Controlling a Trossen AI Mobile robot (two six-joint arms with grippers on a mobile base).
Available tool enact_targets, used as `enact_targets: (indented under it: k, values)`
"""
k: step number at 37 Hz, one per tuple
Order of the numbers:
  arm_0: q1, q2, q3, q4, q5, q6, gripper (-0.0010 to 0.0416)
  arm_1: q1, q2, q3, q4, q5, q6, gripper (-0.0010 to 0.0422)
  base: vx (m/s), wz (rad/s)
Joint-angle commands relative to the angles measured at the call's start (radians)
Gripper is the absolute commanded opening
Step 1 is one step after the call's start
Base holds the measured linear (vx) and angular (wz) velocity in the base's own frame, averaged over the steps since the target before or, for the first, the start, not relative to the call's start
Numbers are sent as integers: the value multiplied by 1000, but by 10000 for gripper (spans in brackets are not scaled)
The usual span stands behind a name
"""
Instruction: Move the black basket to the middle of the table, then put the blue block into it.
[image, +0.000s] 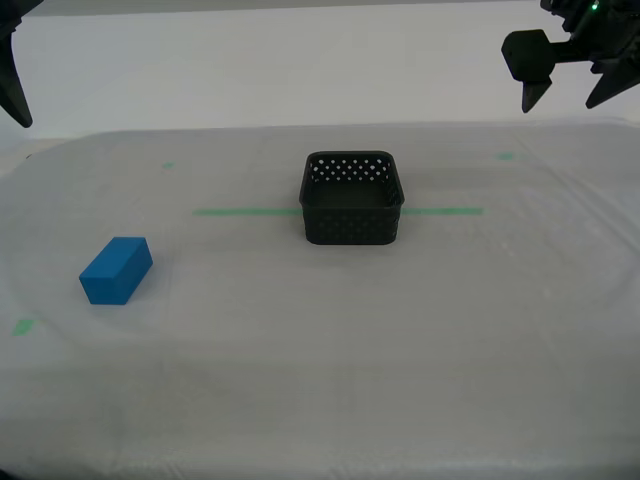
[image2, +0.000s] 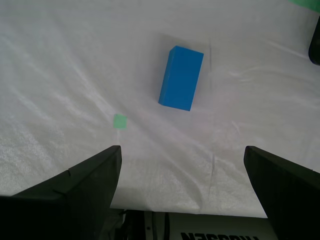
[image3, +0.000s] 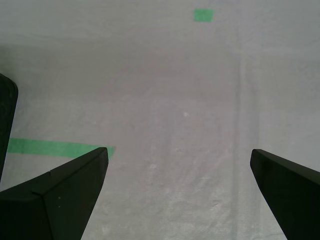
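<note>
Table (image: 320, 380) holds one black basket (image: 352, 198), one blue block (image: 116, 270).

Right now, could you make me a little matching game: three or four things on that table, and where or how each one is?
Things:
1. black basket
2. blue block
3. green tape line
4. my second gripper

States:
A. open above the table, holding nothing
B. lying alone toward the exterior view's left
C. runs behind the basket on both sides
D. empty, mid-table

Pairs: 1-D, 2-B, 3-C, 4-A
</note>
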Motion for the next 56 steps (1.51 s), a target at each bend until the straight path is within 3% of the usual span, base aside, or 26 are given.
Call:
enact_targets:
  k: [1, 21, 28, 38, 42, 47, 56]
  values:
    - [0, -1, 1, 1, 1, -1, 398, 0, 10, -2, -6, 4, 0, 331, 0, 0]
    - [0, -1, 1, 1, 1, -1, 399, -78, 196, -5, 77, -17, 19, 334, 0, 0]
    - [0, -1, 1, 1, 0, -1, 398, -113, 283, -5, 134, -79, 26, 334, 0, 0]
    - [0, -1, 1, 1, 1, -1, 399, -119, 373, -5, 229, -85, 47, 334, 0, 0]
    - [0, -1, 1, 1, 1, -1, 398, -119, 402, -7, 257, -87, 90, 334, 0, 0]
    - [0, -1, 1, 0, 1, -1, 399, -122, 445, -29, 341, -119, 106, 334, 0, 0]
    - [0, -1, 1, 0, 0, -1, 399, -142, 542, -63, 446, -116, 153, 334, 0, 0]
